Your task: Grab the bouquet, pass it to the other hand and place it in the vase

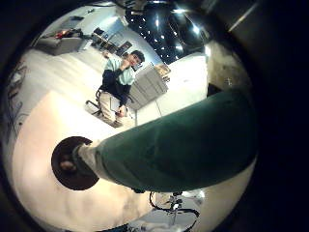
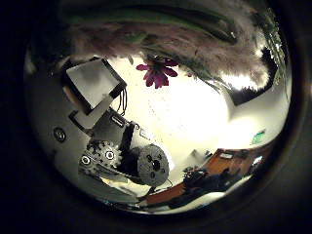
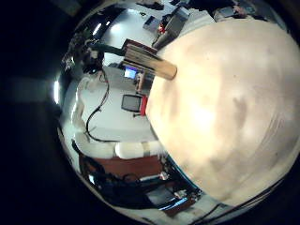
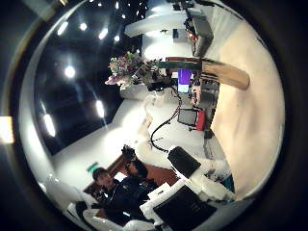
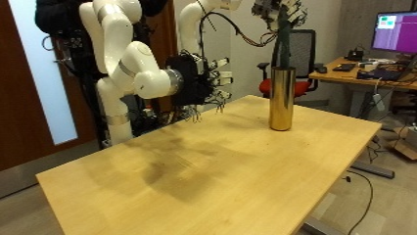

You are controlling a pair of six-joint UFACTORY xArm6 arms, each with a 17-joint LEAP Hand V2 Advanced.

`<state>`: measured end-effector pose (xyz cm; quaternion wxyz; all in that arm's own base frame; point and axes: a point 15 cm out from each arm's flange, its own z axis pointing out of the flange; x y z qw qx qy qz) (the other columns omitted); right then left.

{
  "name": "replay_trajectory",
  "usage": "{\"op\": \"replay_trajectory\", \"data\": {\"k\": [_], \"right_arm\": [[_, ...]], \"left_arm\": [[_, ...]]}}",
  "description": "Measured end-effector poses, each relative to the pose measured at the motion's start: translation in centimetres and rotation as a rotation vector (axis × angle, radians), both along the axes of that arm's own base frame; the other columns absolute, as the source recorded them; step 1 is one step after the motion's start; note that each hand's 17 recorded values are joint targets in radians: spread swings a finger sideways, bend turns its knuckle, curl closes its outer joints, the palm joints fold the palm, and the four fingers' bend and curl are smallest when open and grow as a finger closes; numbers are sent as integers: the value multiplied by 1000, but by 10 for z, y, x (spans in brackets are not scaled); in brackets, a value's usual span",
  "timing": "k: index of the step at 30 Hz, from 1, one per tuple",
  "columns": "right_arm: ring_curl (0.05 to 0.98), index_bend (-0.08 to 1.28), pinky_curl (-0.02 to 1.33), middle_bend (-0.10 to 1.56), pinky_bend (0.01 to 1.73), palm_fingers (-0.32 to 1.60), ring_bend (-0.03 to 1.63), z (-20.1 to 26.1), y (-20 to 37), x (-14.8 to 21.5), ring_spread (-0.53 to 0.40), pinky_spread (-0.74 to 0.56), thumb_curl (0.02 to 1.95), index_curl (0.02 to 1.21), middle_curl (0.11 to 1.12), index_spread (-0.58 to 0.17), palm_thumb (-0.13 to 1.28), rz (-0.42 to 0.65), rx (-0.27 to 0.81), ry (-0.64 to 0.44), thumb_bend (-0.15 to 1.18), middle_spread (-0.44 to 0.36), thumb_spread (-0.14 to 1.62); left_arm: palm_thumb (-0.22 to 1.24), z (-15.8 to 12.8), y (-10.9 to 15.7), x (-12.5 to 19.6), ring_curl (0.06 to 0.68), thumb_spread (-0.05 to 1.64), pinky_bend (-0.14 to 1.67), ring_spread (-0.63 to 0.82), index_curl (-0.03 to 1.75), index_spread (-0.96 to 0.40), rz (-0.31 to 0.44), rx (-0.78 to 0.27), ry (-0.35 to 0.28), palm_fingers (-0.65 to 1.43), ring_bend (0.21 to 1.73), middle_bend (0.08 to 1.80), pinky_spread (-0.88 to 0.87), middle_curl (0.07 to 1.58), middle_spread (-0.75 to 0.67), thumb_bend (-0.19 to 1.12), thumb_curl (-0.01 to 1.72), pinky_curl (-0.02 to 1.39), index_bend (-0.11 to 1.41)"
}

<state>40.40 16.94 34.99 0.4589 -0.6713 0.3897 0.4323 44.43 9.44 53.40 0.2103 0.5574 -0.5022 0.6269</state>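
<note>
A tall gold vase (image 5: pixel 280 96) stands on the wooden table (image 5: pixel 196 171) near its far edge. The bouquet (image 5: pixel 282 39), with dark green wrapped stems, hangs upright over it, its lower end at the vase mouth. My left hand (image 5: pixel 268 8) is shut on the bouquet's top at the view's upper edge. The left little finger side palm view shows the green stems (image 1: pixel 183 140) reaching the dark vase mouth (image 1: pixel 70 162). The left thumb side palm view shows a pink flower (image 2: pixel 156 70). My right hand (image 5: pixel 193 83) hangs open and holds nothing, away from the vase. The right thumb side palm view shows the vase (image 4: pixel 219 70) and the flowers (image 4: pixel 125 65).
A desk with a monitor (image 5: pixel 395 31) and an office chair (image 5: pixel 303 49) stand behind the table. A dark door (image 5: pixel 28 78) is at the back by the arms. The table's near half is bare wood.
</note>
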Motion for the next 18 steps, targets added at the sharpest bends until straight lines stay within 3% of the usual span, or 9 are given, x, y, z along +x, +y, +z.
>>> {"op": "replay_trajectory", "data": {"k": [4,5,6,8,12,15,18], "right_arm": [[265,148,312,174,530,-43,365,-2,0,2,203,425,381,205,263,-367,625,1,1,6,-28,54,984],[266,146,312,173,529,-42,371,-1,0,2,202,425,381,207,262,-365,625,2,2,5,-28,57,984],[266,145,312,174,529,-42,372,-1,1,2,202,425,381,209,262,-364,625,0,5,6,-28,58,984],[266,146,311,175,528,-40,371,-1,1,3,201,425,381,209,263,-361,625,-2,10,5,-28,59,984],[265,146,313,175,533,-38,370,0,4,3,201,427,381,214,264,-359,625,2,12,6,-28,60,984],[265,146,314,176,538,-39,370,1,4,3,201,430,380,215,264,-359,625,2,13,5,-28,61,984],[266,145,313,175,542,-38,373,1,3,3,201,431,380,215,264,-359,626,0,13,5,-28,61,984]], "left_arm": [[816,-3,-2,-3,523,333,955,-486,1590,-451,-25,0,3,660,1166,937,-698,1026,-532,-74,819,670,149],[718,-3,-1,-2,514,503,901,-477,1547,-431,-24,2,0,472,1133,880,-678,1013,-513,-81,768,655,141],[555,-3,-1,-3,503,676,663,-297,1464,-391,-24,4,-4,-28,989,718,-420,969,-397,-95,675,634,190],[466,-2,4,-4,391,796,516,-43,1299,-266,-14,9,-13,-106,874,454,-88,811,-147,-62,571,525,116],[293,1,20,-5,289,799,453,397,857,122,33,17,-50,-274,705,181,422,564,398,-57,433,417,13],[262,10,36,-10,252,776,408,507,640,235,101,19,-88,-275,628,154,537,468,525,-48,398,375,36],[223,12,45,-17,221,749,355,569,439,261,143,22,-102,-249,550,147,604,372,583,-48,366,336,65]]}}
